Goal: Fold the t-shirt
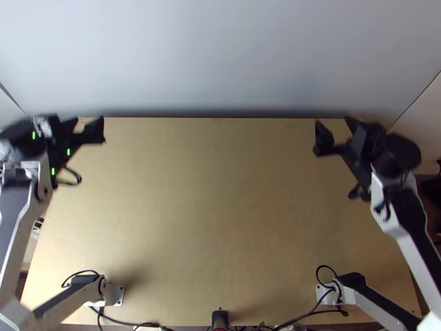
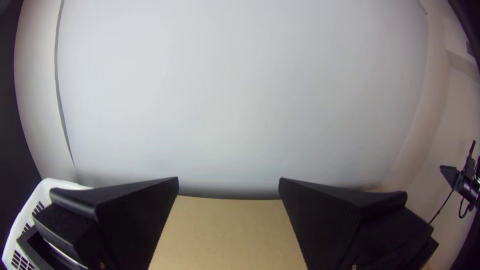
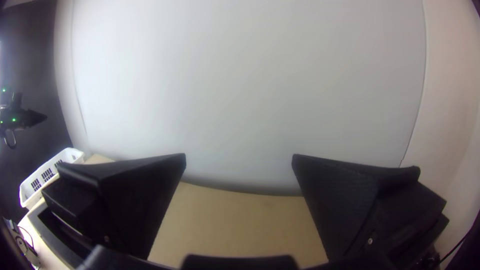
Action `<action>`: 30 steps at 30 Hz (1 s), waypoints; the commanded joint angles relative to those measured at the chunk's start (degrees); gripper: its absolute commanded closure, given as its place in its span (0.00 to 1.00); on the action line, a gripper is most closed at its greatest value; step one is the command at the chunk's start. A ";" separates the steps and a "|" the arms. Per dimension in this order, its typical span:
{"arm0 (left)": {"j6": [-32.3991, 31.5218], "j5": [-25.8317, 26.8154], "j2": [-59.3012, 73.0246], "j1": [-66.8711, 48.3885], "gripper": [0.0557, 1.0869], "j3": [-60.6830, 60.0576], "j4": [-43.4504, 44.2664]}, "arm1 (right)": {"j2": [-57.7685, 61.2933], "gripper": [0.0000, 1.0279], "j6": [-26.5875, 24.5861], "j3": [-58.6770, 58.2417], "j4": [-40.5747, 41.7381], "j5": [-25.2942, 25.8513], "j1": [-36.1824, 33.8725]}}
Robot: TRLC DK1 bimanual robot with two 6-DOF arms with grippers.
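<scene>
Here's the left gripper (image 1: 88, 124) up at the far left of the table (image 1: 220, 193), fingers wide apart, and the right gripper (image 1: 335, 127), far right, fingers spread too!

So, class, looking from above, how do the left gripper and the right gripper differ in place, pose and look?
The left gripper is near the far left corner of the table; the right gripper is near the far right.
The left gripper angles rightward, the right gripper leftward.
Green lights glow by the left gripper; the right gripper looks dark.
Both are black, open and empty.
</scene>
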 commanded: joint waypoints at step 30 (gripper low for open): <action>0.79 -7.63 32.05 14.23 0.05 35.08 -25.11 | 25.03 0.07 8.33 24.35 -7.11 1.16 6.94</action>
